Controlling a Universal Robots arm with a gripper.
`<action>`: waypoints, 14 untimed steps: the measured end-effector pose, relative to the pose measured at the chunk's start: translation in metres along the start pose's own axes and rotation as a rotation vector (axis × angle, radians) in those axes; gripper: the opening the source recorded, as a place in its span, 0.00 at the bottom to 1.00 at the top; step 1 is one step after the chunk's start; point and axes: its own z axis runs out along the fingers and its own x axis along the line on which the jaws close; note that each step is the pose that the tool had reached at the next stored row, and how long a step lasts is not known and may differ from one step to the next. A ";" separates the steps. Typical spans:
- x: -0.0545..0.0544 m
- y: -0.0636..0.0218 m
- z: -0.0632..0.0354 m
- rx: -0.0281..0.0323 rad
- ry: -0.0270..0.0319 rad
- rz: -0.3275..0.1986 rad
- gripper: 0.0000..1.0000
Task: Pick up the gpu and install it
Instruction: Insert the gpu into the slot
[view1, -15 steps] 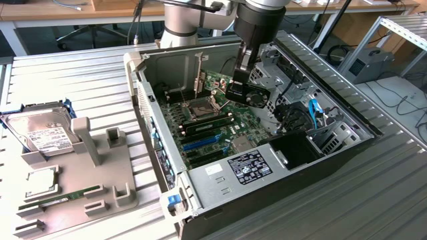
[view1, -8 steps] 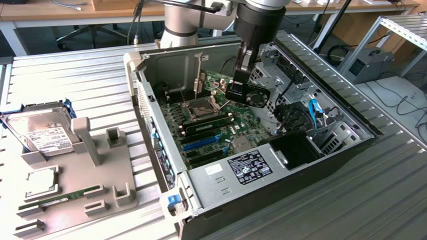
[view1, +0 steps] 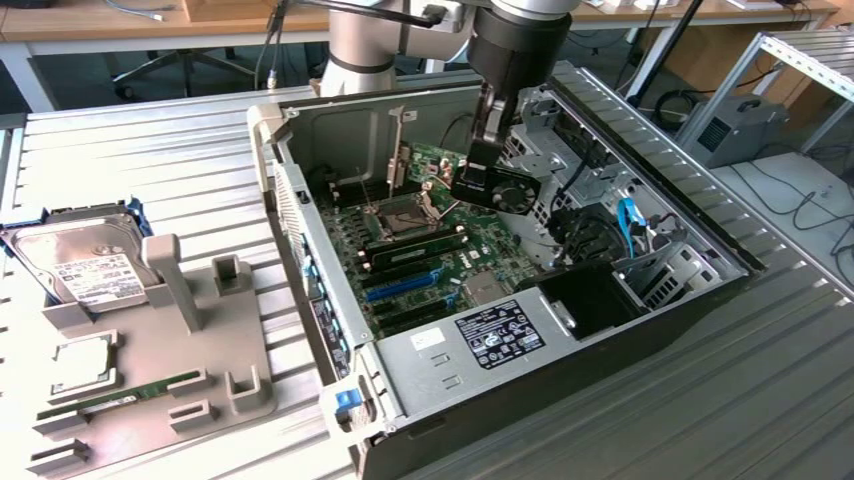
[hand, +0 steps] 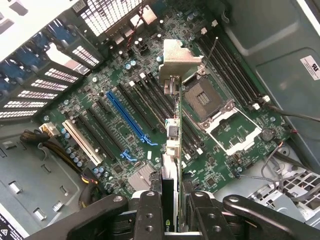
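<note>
My gripper hangs inside the open computer case, shut on the gpu. The gpu is a thin card with a black fan on one face. It is held on edge above the green motherboard, clear of it. In the wrist view the gpu is edge-on between the black fingers, and its silver bracket points away from the gripper. It hovers over the black slots between the long blue slot and the empty CPU socket. I cannot tell which slot it lines up with.
On the exterior view's left stands a grey holder with a hard drive, a CPU and a RAM stick. Inside the case are a drive cage, a labelled power supply and loose cables.
</note>
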 end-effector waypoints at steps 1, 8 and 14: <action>0.000 0.0000 0.0000 -0.0001 0.0000 -0.002 0.26; 0.000 0.0000 0.0002 -0.0006 -0.0002 -0.020 0.26; 0.000 0.0000 0.0002 -0.0010 -0.0003 -0.033 0.26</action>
